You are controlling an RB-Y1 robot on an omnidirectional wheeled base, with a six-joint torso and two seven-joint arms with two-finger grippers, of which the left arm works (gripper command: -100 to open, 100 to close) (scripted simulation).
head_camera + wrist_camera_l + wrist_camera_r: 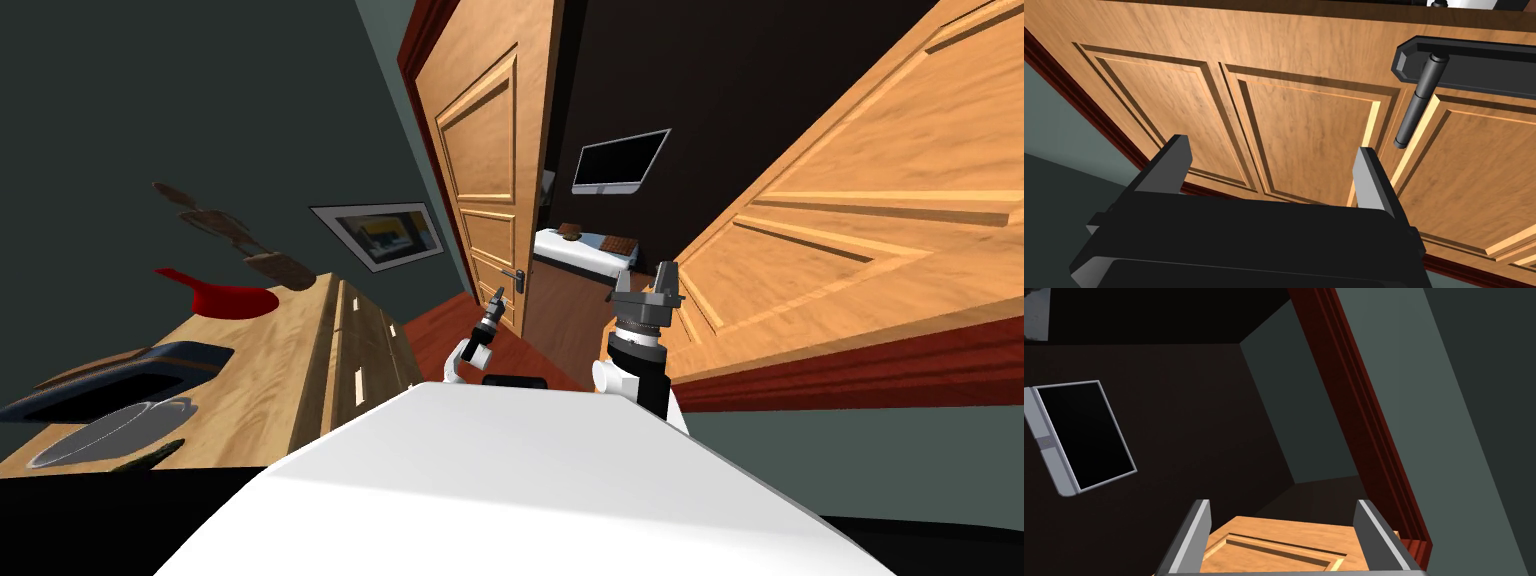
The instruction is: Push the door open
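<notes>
Grey-green walls (200, 120) and a red-brown frame (425, 60) surround a doorway into a dim room. The wide right door leaf (850, 220) is swung open, and the narrower left door leaf (485, 170) stands ajar beside a wooden counter (270, 350). A dark screen (618, 160) hangs on the far wall. The right gripper (1282, 504) is spread and empty by the right leaf. The left gripper (1272, 147), also spread and empty, faces the left leaf near its dark lever handle (1416, 107).

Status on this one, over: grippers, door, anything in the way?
Left gripper open, facing panelled orange-brown wooden door leaf, beside its dark lever handle. Right gripper open, at the other wooden leaf. Leaves ajar; nothing between grippers and wood.
</notes>
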